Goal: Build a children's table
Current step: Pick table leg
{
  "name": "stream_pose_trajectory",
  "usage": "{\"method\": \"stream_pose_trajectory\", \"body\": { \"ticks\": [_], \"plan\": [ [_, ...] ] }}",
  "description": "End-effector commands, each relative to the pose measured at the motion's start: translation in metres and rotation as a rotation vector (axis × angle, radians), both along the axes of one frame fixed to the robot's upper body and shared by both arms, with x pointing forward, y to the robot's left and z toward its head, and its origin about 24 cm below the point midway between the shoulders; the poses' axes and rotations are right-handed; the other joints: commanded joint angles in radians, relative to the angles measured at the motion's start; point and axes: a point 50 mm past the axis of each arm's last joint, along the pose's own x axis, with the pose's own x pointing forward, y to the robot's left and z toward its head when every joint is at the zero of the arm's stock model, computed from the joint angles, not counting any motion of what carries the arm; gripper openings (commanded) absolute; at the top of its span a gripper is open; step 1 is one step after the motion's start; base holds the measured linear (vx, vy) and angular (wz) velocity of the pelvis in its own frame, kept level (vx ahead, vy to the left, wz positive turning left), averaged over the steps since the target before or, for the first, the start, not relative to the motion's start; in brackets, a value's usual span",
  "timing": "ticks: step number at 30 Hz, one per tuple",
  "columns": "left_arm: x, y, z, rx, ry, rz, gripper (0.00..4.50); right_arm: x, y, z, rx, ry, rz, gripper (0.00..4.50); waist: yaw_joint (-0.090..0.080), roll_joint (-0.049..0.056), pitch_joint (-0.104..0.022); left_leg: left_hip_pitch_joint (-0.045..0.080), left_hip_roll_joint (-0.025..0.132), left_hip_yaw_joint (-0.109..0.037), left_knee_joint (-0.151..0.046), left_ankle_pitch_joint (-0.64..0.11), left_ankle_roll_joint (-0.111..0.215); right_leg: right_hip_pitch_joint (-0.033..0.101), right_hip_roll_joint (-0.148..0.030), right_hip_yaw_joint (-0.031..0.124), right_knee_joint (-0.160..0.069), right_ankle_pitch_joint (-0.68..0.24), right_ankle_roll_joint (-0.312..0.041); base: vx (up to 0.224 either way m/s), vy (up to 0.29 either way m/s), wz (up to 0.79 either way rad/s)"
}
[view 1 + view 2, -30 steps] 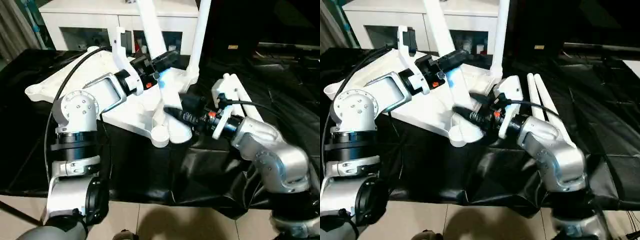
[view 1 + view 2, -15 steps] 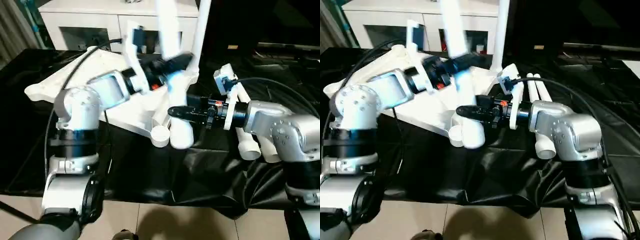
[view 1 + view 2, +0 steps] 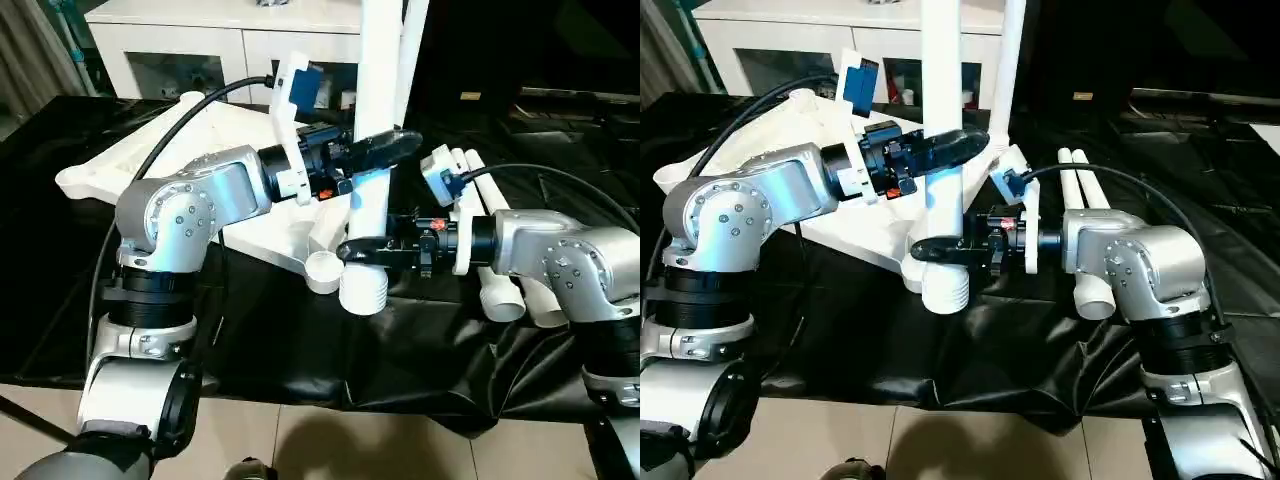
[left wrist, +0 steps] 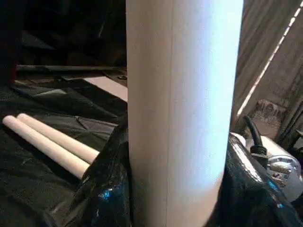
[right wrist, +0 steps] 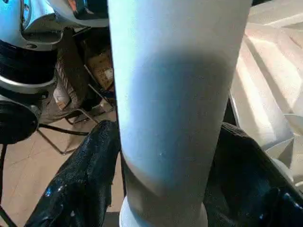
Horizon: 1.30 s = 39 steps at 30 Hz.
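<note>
Left arm (image 3: 190, 205) reaches in from the left, forearm across the upturned tabletop (image 3: 215, 140), which lies ribbed side up on the black sheet (image 3: 270, 330). Left gripper (image 3: 385, 150) is clamped on the upright leg (image 3: 375, 120), black fingers (image 4: 106, 189) pressed on both sides of the white tube. The grip sits on the leg's middle part, above the right gripper's hold. Tabletop's round corner socket (image 3: 322, 268) sits just below and to the left of the right gripper, close beside the leg's lower end. The leg stands near vertical, its ribbed bottom end (image 3: 362, 292) hanging free over the sheet, just beside that socket and not inside it. Behind it a second leg (image 3: 410, 50) already stands upright in the tabletop's far corner. Right gripper (image 3: 365, 248) grasps the same upright leg low down, just above the ribbed end, fingers (image 5: 90, 175) wrapped on either side of the tube. Right arm (image 3: 560, 265) comes in level from the right. Under its forearm, two spare legs (image 3: 1080, 190) lie side by side on the sheet. White cabinet (image 3: 200, 45) stands behind the tabletop.
</note>
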Motion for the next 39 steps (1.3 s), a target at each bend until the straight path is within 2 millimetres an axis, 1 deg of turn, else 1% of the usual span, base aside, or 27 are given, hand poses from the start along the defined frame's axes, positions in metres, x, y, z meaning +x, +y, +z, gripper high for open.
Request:
{"method": "stream_pose_trajectory", "body": {
  "ticks": [1,3,4,8,9,12,14,23,24,25,26,28,30,31,32,33,35,36,37,38,39],
  "plan": [
    [-0.005,-0.003,0.004,-0.002,-0.038,-0.029,1.82,0.000,0.004,0.003,-0.005,0.005,0.022,3.05,0.003,-0.023,-0.083,0.022,0.019,0.001,-0.054,-0.123,0.031,0.055,-0.045,0.028,-0.065,-0.076,-0.232,0.000,0.000,0.00],
    [-0.006,-0.003,0.004,-0.002,-0.039,-0.032,1.82,0.000,0.005,0.002,-0.003,0.007,0.024,3.05,0.003,-0.023,-0.084,0.023,0.019,0.002,-0.054,-0.119,0.032,0.054,-0.045,0.027,-0.064,-0.070,-0.234,0.000,0.000,0.00],
    [-0.007,-0.003,0.004,-0.003,-0.040,-0.034,1.82,0.000,0.005,0.002,0.001,0.011,0.021,2.78,0.003,-0.023,-0.083,0.023,0.019,0.001,-0.054,-0.119,0.032,0.054,-0.045,0.027,-0.064,-0.070,-0.234,0.000,0.000,0.00],
    [-0.007,-0.003,0.004,-0.007,-0.041,-0.035,1.82,0.001,0.006,0.002,0.016,0.020,0.016,2.66,0.003,-0.024,-0.083,0.022,0.018,0.002,-0.054,-0.122,0.031,0.054,-0.045,0.027,-0.064,-0.074,-0.233,0.000,0.000,0.00],
    [-0.007,-0.003,0.004,-0.007,-0.041,-0.035,1.82,0.001,0.006,0.002,0.016,0.020,0.016,2.37,0.003,-0.023,-0.083,0.023,0.018,0.002,-0.053,-0.124,0.030,0.054,-0.045,0.027,-0.065,-0.078,-0.233,0.000,0.000,0.00],
    [-0.008,-0.002,0.004,-0.008,-0.042,-0.038,1.82,0.002,0.007,0.001,0.024,0.025,0.012,2.26,0.003,-0.023,-0.083,0.023,0.018,0.002,-0.054,-0.125,0.029,0.054,-0.045,0.027,-0.064,-0.075,-0.233,0.000,0.000,0.00],
    [-0.008,-0.002,0.004,-0.009,-0.041,-0.039,1.82,0.002,0.007,0.001,0.025,0.026,0.006,2.02,0.003,-0.023,-0.084,0.023,0.018,0.001,-0.054,-0.126,0.027,0.054,-0.045,0.027,-0.064,-0.078,-0.230,0.000,0.000,0.00],
    [-0.006,0.001,0.002,-0.020,-0.024,-0.021,1.82,0.003,0.006,0.000,0.041,0.034,-0.005,1.93,0.004,-0.023,-0.084,0.023,0.018,0.001,-0.054,-0.127,0.022,0.054,-0.045,0.027,-0.063,-0.071,-0.227,0.000,0.000,0.00],
    [-0.007,0.003,0.002,-0.061,0.006,-0.036,2.38,0.003,0.005,0.000,0.049,0.034,-0.012,1.93,0.004,-0.026,-0.084,0.023,0.017,0.002,-0.053,-0.123,0.024,0.054,-0.045,0.027,-0.063,-0.064,-0.231,0.000,0.000,0.00],
    [-0.008,0.004,0.003,-0.071,0.005,-0.035,2.52,0.003,0.005,0.000,0.052,0.034,-0.015,1.93,0.004,-0.025,-0.084,0.022,0.017,0.002,-0.053,-0.122,0.024,0.055,-0.045,0.027,-0.062,-0.064,-0.233,0.000,0.000,0.00],
    [-0.008,0.004,0.003,-0.071,0.005,-0.035,2.52,0.003,0.005,0.000,0.052,0.034,-0.015,1.93,0.004,-0.024,-0.084,0.023,0.018,0.002,-0.053,-0.123,0.025,0.054,-0.046,0.027,-0.063,-0.065,-0.234,0.000,0.000,0.00],
    [-0.003,0.008,0.009,-0.183,-0.027,0.019,2.78,0.003,0.003,0.001,0.077,0.033,-0.036,1.90,0.005,-0.026,-0.085,0.023,0.018,0.002,-0.053,-0.125,0.027,0.055,-0.046,0.027,-0.063,-0.060,-0.239,0.000,0.000,0.00],
    [0.001,0.014,0.014,-0.318,-0.055,0.069,2.78,0.004,0.002,0.001,0.116,0.034,-0.065,1.90,0.006,-0.028,-0.084,0.021,0.018,0.002,-0.053,-0.129,0.030,0.057,-0.048,0.027,-0.068,-0.061,-0.244,0.000,0.000,0.00],
    [0.007,0.025,0.018,-0.524,-0.016,0.130,2.88,0.006,-0.001,0.002,0.179,0.034,-0.126,1.89,0.007,-0.027,-0.085,0.021,0.018,0.002,-0.052,-0.126,0.028,0.057,-0.049,0.027,-0.065,-0.052,-0.249,0.000,0.000,0.00],
    [0.007,0.026,0.018,-0.531,-0.014,0.132,2.88,0.006,-0.001,0.002,0.182,0.033,-0.129,1.89,0.008,-0.027,-0.085,0.019,0.017,0.002,-0.051,-0.130,0.028,0.057,-0.049,0.027,-0.066,-0.046,-0.257,0.000,0.000,0.00],
    [0.009,0.030,0.017,-0.597,0.005,0.148,2.88,0.007,-0.003,0.003,0.211,0.033,-0.159,1.88,0.009,-0.030,-0.087,0.020,0.016,0.002,-0.051,-0.135,0.029,0.058,-0.050,0.026,-0.067,-0.050,-0.260,0.000,0.000,0.00],
    [0.008,0.036,0.013,-0.672,0.031,0.138,2.88,0.009,-0.005,0.003,0.272,0.035,-0.219,1.88,0.008,-0.022,-0.086,0.023,0.016,0.001,-0.053,-0.148,0.029,0.054,-0.047,0.025,-0.068,-0.069,-0.249,0.000,0.000,0.00],
    [0.007,0.038,0.010,-0.691,0.039,0.126,2.88,0.010,-0.006,0.002,0.297,0.028,-0.261,1.88,0.006,-0.017,-0.087,0.024,0.017,-0.001,-0.055,-0.158,0.022,0.054,-0.045,0.023,-0.068,-0.087,-0.234,0.000,0.000,0.00],
    [0.006,0.039,0.008,-0.694,0.042,0.121,2.88,0.011,-0.007,0.002,0.303,0.018,-0.287,1.88,0.007,-0.010,-0.087,0.026,0.018,-0.002,-0.055,-0.158,0.016,0.051,-0.046,0.024,-0.069,-0.089,-0.229,0.000,0.000,0.00],
    [0.007,0.039,0.004,-0.661,0.048,0.133,2.88,0.012,-0.008,0.001,0.298,-0.005,-0.330,1.88,0.003,-0.015,-0.085,0.025,0.017,0.000,-0.057,-0.165,0.014,0.049,-0.044,0.025,-0.072,-0.096,-0.226,0.000,0.000,0.00],
    [0.015,0.039,-0.006,-0.540,0.063,0.208,2.88,0.015,-0.011,-0.004,0.236,-0.055,-0.410,1.88,0.003,-0.008,-0.086,0.027,0.019,-0.004,-0.060,-0.178,-0.001,0.049,-0.044,0.024,-0.074,-0.110,-0.206,0.000,0.000,0.00]
  ]
}}
